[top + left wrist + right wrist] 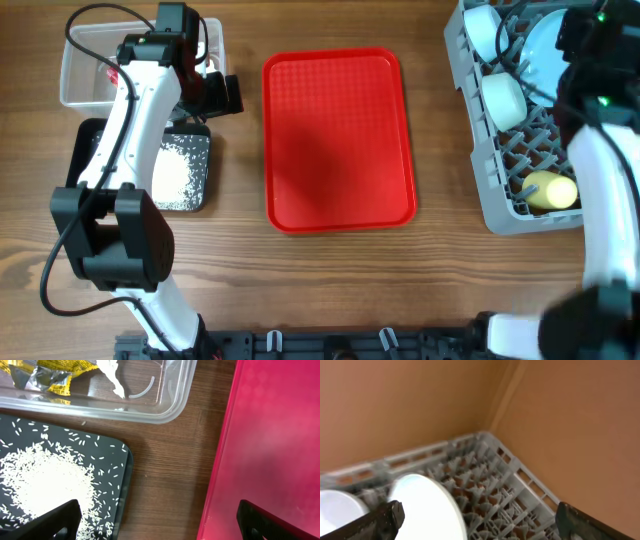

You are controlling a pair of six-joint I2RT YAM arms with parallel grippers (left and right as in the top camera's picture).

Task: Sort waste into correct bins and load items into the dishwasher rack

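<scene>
The left hand [160, 525] hung above the table [330, 290] over the gap between the bins and the red tray [340, 140]. Its two fingertips sat wide apart at the bottom corners of the left wrist view, with nothing held between them. Just ahead of it lay the clear tub [165, 407], holding a yellow wrapper [55, 375] and a crumpled white tissue [112, 375] against its near wall. The black tray [115, 460] lay right beside the tub, nearer the robot, with a heap of white rice grains [45, 480] piled in it and loose grains scattered around the heap. The red tray's edge ran close along the hand's right side. Across the table, the right hand [482, 522] was held over the far corner of the dishwasher rack [520, 475]. It was likewise spread wide and gripped nothing. Below it the pale blue plate [430, 505] stood on edge among the pegs. From overhead, a white cup [482, 30] sat in the rack's far left corner, a whitish vessel [503, 100] just nearer than that, and the yellow cup [552, 190] lay on its side near the rack's front edge.
</scene>
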